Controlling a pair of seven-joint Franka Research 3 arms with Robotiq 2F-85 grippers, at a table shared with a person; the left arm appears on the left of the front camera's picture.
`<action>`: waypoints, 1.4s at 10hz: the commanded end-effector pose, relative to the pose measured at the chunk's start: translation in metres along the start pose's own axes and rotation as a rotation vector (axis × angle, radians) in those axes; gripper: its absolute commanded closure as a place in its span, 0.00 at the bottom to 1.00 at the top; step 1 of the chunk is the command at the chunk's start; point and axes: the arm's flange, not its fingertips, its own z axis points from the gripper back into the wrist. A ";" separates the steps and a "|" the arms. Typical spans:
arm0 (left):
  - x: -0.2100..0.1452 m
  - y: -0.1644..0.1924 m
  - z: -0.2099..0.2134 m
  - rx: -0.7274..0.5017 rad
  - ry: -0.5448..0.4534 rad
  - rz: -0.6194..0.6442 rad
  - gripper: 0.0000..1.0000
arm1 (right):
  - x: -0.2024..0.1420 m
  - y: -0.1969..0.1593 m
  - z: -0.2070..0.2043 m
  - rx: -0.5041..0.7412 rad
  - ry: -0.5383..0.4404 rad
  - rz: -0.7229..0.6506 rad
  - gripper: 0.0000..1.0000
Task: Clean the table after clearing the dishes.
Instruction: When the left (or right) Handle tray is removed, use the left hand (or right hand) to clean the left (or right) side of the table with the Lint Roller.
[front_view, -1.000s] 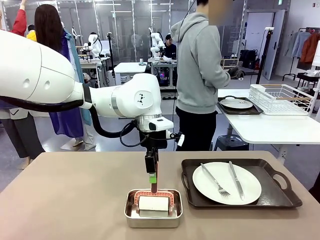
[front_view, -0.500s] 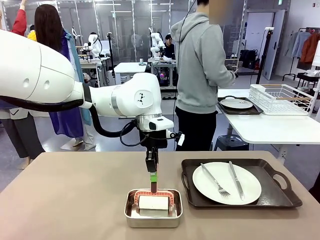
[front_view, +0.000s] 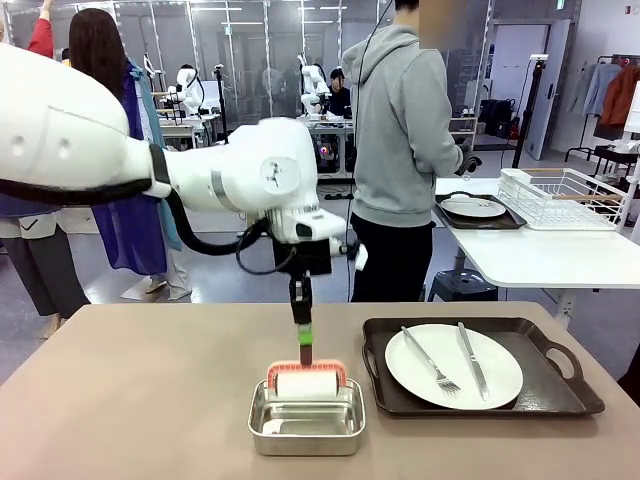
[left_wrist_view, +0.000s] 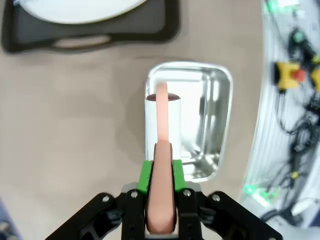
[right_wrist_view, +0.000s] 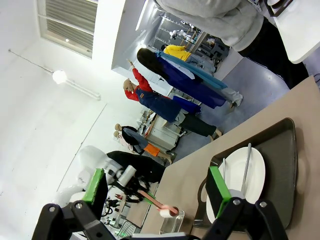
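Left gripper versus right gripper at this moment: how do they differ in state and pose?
The left gripper is shut on the roller by its pink handle; the right gripper stands open with nothing between its pads. The left gripper points down over the steel pan on the table; the right gripper looks across the table toward the tray with a plate. Both are black with green pads.

A glossy white, rounded left arm is being shown above the table, ringed by a grey joint band and trailed by a black cable; its slim black left gripper is being tipped with green pads.
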 end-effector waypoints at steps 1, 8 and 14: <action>-0.041 -0.021 0.063 0.133 -0.163 0.341 0.88 | -0.001 0.003 0.001 0.002 -0.007 0.005 0.00; -0.246 0.048 0.109 0.153 -0.702 1.173 0.88 | -0.001 0.003 0.001 0.002 -0.007 0.005 0.00; -0.272 0.057 0.051 0.048 -0.614 1.255 0.88 | -0.001 0.003 0.001 0.002 -0.007 0.005 0.00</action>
